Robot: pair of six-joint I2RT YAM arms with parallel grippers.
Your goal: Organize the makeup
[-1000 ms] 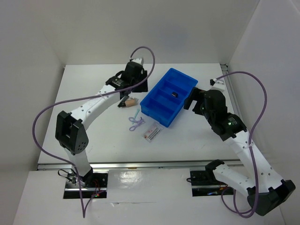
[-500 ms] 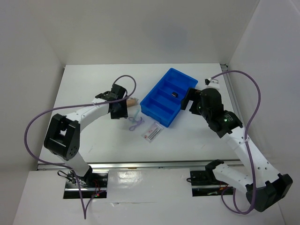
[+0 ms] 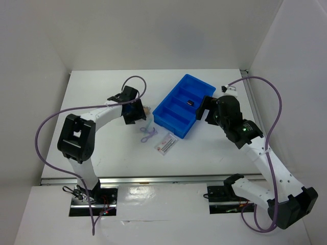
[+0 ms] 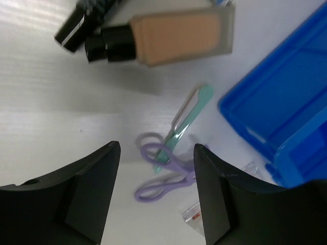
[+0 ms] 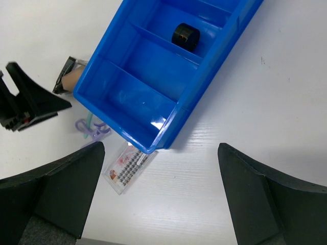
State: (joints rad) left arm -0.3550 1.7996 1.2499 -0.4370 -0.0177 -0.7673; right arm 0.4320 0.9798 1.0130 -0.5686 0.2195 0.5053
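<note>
The makeup lies left of the blue tray [image 3: 180,116]. The tan-and-black bottle [image 4: 173,37] lies on its side by a black tube [image 4: 87,18]; it also shows in the top view [image 3: 145,108]. The lilac looped tool and the pale green tweezers by it lie nearer. The white packet with red print [image 5: 127,167] [image 3: 166,143] lies at the tray's near corner. A tiny dark piece [image 5: 186,34] [image 3: 190,102] sits in a tray compartment. My left gripper [image 4: 156,199] [image 3: 137,112] is open and empty, above the lilac tool, next to the bottle. My right gripper [image 5: 161,194] [image 3: 205,109] is open and empty at the tray's right side.
The tray [image 5: 153,81] has several compartments and lies slantwise in the middle of the white table; it also shows in the left wrist view [image 4: 286,102]. White walls stand at the back and both sides. Purple cables loop over both arms.
My left arm has swung down from the back, near the tray's far corner, to the tan bottle. My right arm has shifted slightly left toward the tray.
</note>
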